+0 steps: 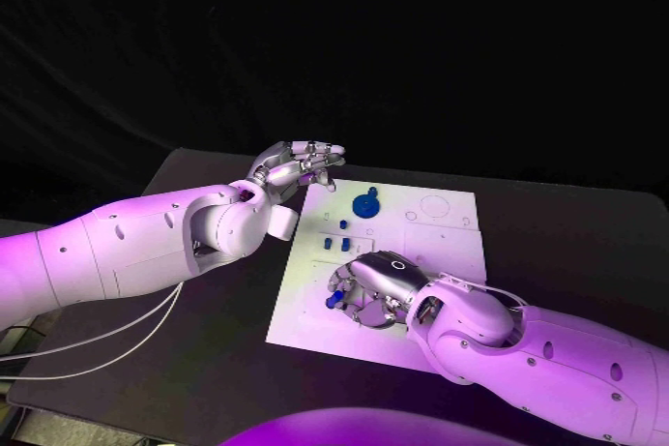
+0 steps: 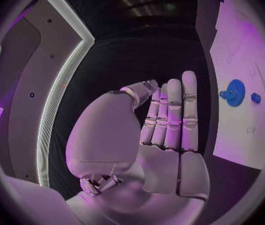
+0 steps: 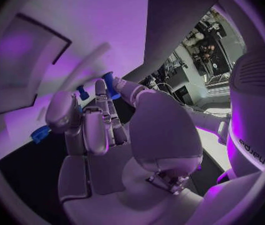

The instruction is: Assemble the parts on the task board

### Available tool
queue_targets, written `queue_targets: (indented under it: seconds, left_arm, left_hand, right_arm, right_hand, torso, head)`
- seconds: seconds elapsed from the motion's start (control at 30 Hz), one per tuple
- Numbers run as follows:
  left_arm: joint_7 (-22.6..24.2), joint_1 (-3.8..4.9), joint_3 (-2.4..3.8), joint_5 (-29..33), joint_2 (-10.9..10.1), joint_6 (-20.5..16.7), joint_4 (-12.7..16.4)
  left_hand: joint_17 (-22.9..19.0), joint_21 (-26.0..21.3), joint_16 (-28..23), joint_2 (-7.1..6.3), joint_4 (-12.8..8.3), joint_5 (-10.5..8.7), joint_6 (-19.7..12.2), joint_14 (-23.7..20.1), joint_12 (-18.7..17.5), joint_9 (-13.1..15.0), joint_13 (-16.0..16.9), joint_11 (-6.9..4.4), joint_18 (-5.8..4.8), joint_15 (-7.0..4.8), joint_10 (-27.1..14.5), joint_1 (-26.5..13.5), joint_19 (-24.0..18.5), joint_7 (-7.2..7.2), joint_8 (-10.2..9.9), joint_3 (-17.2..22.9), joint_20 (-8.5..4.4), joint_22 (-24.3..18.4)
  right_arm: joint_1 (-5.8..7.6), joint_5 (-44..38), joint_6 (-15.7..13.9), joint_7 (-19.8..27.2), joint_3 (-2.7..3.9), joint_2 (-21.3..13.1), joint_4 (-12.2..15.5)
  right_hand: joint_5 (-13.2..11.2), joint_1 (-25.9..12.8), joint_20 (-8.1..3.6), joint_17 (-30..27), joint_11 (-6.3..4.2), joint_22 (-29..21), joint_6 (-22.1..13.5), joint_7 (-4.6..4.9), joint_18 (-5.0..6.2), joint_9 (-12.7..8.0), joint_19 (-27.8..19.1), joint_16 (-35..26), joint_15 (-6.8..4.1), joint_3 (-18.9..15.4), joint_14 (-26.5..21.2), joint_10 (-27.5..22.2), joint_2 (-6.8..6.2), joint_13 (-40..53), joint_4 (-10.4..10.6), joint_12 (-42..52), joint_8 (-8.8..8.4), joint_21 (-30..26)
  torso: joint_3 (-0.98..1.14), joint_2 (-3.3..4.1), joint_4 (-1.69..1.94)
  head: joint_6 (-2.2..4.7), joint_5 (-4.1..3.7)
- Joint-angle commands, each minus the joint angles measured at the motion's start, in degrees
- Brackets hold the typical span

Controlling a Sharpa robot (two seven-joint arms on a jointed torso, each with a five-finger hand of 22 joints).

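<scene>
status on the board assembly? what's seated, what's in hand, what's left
Cannot tell what is seated. The round blue part sits at the task board's far end, and small blue pieces stand mid-board. In hand: the right hand pinches a blue part over the near end. The left hand hovers off the board, holding nothing.

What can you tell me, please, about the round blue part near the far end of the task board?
The round blue part is a flat disc, plastic by its look, with a small knob on its rim and a few small holes in its face. It lies flat on the white task board near its far edge, apart from the smaller blue pieces nearer the middle. Nothing touches it; the left robot hand hovers beside the board's far corner, holding nothing.
</scene>
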Motion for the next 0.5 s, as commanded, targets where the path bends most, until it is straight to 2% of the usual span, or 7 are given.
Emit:
queue_targets:
  seconds: [0.03, 0.23, 0.4, 0.5]
  left_arm:
    - [0.2, 0.02, 0.05, -0.2, 0.0, 1.0, 0.2]
    - [0.1, 0.02, 0.05, -0.2, 0.0, 1.0, 0.1]
    - [0.1, 0.02, 0.05, -0.2, 0.0, 1.1, 0.1]
    - [0.1, 0.02, 0.05, -0.2, -0.1, 1.1, 0.1]
  left_hand:
    - [0.1, 0.0, 0.2, 0.3, -0.2, 0.3, -0.5, -0.4, 0.3, 0.1, 0.1, 0.11, 0.32, 0.14, -0.4, -0.1, -0.1, 0.04, -0.1, 0.0, 0.23, 0.1]
    - [0.1, 0.0, 0.2, 0.3, -0.2, 0.3, -0.5, -0.4, 0.3, 0.1, 0.1, 0.11, 0.32, 0.14, -0.4, -0.1, -0.1, 0.04, -0.1, 0.0, 0.23, 0.1]
    - [0.1, 0.0, 0.2, 0.3, -0.2, 0.3, -0.5, -0.4, 0.3, 0.1, 0.1, 0.11, 0.32, 0.14, -0.4, -0.1, -0.1, 0.04, -0.1, 0.0, 0.23, 0.1]
    - [0.1, 0.0, 0.2, 0.3, -0.2, 0.3, -0.5, -0.4, 0.3, 0.1, 0.1, 0.11, 0.32, 0.14, -0.4, -0.1, -0.1, 0.04, -0.1, 0.0, 0.23, 0.1]
  right_arm:
    - [-0.06, -0.1, 0.7, -0.2, -0.05, 0.1, 0.0]
    - [-0.15, 0.0, -1.3, -0.4, -0.09, -0.3, 0.2]
    - [-0.31, 1.9, -4.4, 0.8, -0.1, -1.3, 1.3]
    - [-0.34, 3.2, -5.0, 1.7, -0.1, -1.6, 1.7]
  right_hand:
    - [0.4, -0.1, 0.38, 0.2, -0.13, 1.4, -1.3, -0.24, -0.44, -0.2, 0.1, 0.3, 0.31, -0.3, 1.3, -0.4, -0.36, 0.1, 0.0, -0.3, -0.85, -0.3]
    - [0.4, -0.1, 0.36, 0.1, -0.14, 1.4, -1.3, -0.19, -0.43, -0.2, 0.1, 0.3, 0.28, -0.3, 1.3, -0.2, -0.33, 0.2, 0.0, -0.2, -0.93, -0.3]
    - [0.4, -0.2, 0.15, 0.4, -0.52, 1.7, -3.6, -0.18, -0.47, -0.7, 0.3, 0.5, -0.02, -0.5, 1.4, 0.7, -0.84, 0.6, 0.0, 0.3, -2.58, 0.0]
    - [0.5, 0.0, 0.13, 0.1, -0.5, 1.6, -3.7, -0.2, -0.46, -0.7, 0.3, 0.4, -0.03, -0.5, 1.3, 0.7, -0.8, 0.6, 0.0, 0.4, -2.69, -0.1]
  torso:
    - [-0.02, -0.07, 0.0]
    - [0.01, -0.02, 0.0]
    - [0.02, -0.02, -0.03]
    - [0.01, -0.02, -0.05]
  head:
    - [0.0, -0.06]
    - [0.05, -0.11]
    - [0.09, -0.12]
    - [0.12, -0.1]
